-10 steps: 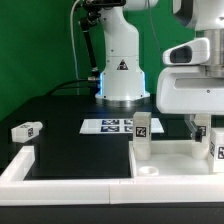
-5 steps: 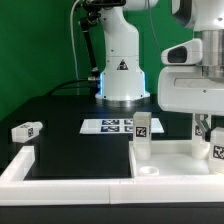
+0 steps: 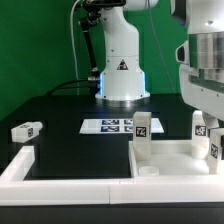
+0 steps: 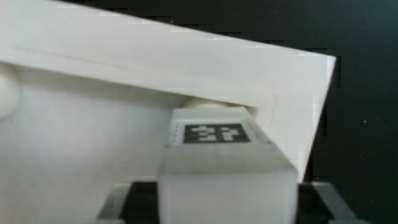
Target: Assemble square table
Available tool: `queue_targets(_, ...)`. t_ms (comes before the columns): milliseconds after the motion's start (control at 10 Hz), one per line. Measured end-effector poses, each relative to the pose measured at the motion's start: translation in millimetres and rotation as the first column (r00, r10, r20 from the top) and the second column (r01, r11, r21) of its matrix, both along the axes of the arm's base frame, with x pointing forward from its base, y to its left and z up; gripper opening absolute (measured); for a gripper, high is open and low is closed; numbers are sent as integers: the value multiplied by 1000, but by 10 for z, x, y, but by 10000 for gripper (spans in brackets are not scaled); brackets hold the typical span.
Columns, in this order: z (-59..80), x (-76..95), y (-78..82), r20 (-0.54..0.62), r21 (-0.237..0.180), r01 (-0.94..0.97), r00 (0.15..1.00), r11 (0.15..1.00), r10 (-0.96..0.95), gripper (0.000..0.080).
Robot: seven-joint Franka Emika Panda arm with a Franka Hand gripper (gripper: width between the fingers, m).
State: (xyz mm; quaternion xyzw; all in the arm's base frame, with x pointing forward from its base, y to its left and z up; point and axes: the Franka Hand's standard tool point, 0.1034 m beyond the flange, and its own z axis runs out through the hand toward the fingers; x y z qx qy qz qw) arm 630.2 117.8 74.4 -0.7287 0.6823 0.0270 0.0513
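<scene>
The white square tabletop lies at the exterior view's right. One tagged white leg stands upright at its far-left corner. My gripper hangs over the tabletop's right side, shut on another tagged leg. A further tagged leg shows right beside it. In the wrist view the held leg fills the gap between my gripper's dark fingers. Its far end meets a round corner socket of the tabletop. A loose leg lies on the black table at the left.
The marker board lies flat in front of the robot base. Long white border rails run along the front and left of the work area. A green backdrop stands behind.
My hand looks turned. The held leg stays at the tabletop's right side. The other legs have not moved.
</scene>
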Motion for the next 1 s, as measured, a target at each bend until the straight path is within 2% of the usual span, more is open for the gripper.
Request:
queue_targets(200,-5,10,-20,-32,51,289,957,956,-288,292)
queue_targets(400,-5,9,-14,-41,61,331,944,942,-329,292)
queue_targets(500,-10,-2,13,-28,44,256,967,966,-255,367)
queue_targets(600,-15,-17,125,4,3,100,995,995,-100,542)
queue_targets(700,-19,-3,185,49,-20,-62,997,998,63,542)
queue_targets(800,-32,11,180,86,-48,-241,966,969,245,627)
queue_targets(1000,-35,10,167,92,-60,-336,936,940,341,643)
